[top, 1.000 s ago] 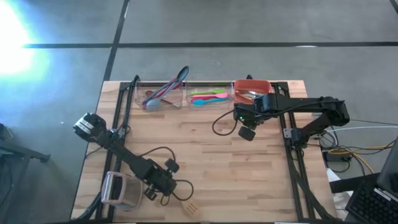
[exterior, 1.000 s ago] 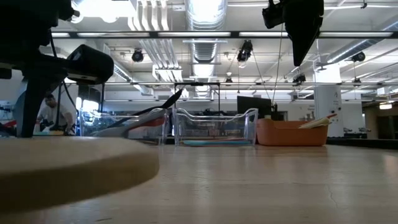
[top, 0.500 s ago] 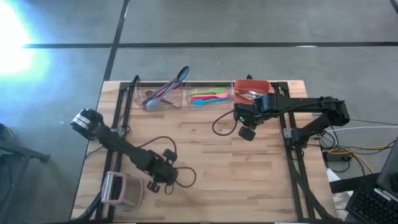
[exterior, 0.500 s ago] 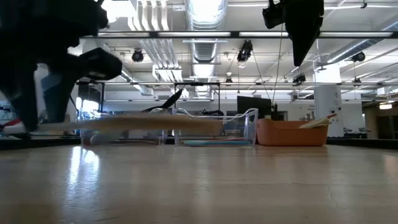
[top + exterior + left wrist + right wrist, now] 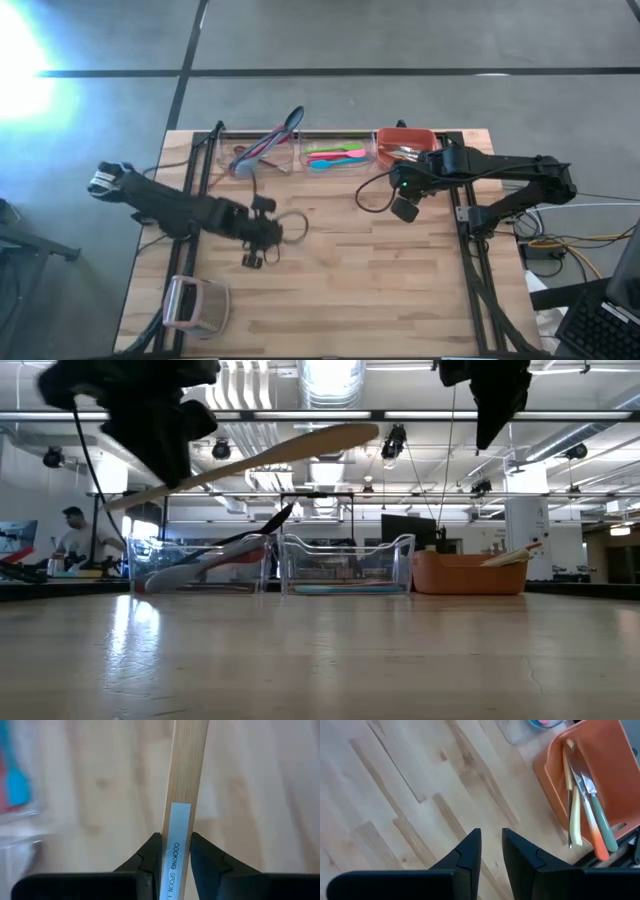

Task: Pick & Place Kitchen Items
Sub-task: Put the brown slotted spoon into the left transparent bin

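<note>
The left gripper is clamped on the handle of a wooden cooking spoon, its two dark fingers pressing a labelled strip on the handle from either side. In the low view the spoon is carried clear of the table, tilted, with its broad end uppermost and its long axis running obliquely out of the grip. The high view places the left gripper over the middle of the wooden table, left of centre and short of the far edge.

Three bins stand in a row along that far edge: a clear bin holding dark, red and grey utensils, a second clear bin holding pink, green and teal spoons, and an orange bin holding several more utensils. All lie beyond the held spoon, toward the far side of the table; the leftmost clear bin appears nearest the left gripper. Which bin is the spoon's destination cannot be told.

The right gripper hovers above bare tabletop just before the orange bin, fingers narrowly parted and holding nothing. In the high view it sits at the right, nearer the orange bin than the left arm is.

A boxy pinkish-white object rests near the table's front left corner. A person is visible in the room behind.
</note>
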Robot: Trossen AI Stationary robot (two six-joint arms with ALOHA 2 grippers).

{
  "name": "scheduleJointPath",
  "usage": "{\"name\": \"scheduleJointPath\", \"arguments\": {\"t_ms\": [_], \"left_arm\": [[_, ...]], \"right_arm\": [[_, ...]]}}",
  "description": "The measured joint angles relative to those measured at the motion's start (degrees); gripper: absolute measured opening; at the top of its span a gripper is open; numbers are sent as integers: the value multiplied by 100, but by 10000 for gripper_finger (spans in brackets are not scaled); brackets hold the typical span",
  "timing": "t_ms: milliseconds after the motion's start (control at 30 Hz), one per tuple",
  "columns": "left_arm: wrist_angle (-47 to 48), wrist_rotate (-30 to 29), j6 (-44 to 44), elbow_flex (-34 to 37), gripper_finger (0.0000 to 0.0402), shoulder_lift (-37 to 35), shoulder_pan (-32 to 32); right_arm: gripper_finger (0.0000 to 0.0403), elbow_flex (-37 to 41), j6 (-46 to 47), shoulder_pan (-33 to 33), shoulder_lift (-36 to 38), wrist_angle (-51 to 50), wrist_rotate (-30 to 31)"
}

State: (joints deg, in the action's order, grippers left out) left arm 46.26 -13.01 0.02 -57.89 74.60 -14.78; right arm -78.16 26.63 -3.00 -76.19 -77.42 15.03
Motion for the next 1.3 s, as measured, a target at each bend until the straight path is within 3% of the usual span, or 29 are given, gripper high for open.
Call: {"name": "scheduleJointPath", "arguments": {"t_ms": [200,467,867,1300], "left_arm": [[-34,-310,226,0,79,-570,1009],[-294,-295,530,0,79,-995,2434],[-1049,638,862,32,79,-1004,4556],[-2467,1099,814,1360,79,-1002,5809]], "right_arm": [[63,401,-2,2,360,363,32],[70,1131,-4,0,575,611,24],[86,1679,-69,0,619,779,-3],[72,1677,-398,0,635,1131,5]]}}
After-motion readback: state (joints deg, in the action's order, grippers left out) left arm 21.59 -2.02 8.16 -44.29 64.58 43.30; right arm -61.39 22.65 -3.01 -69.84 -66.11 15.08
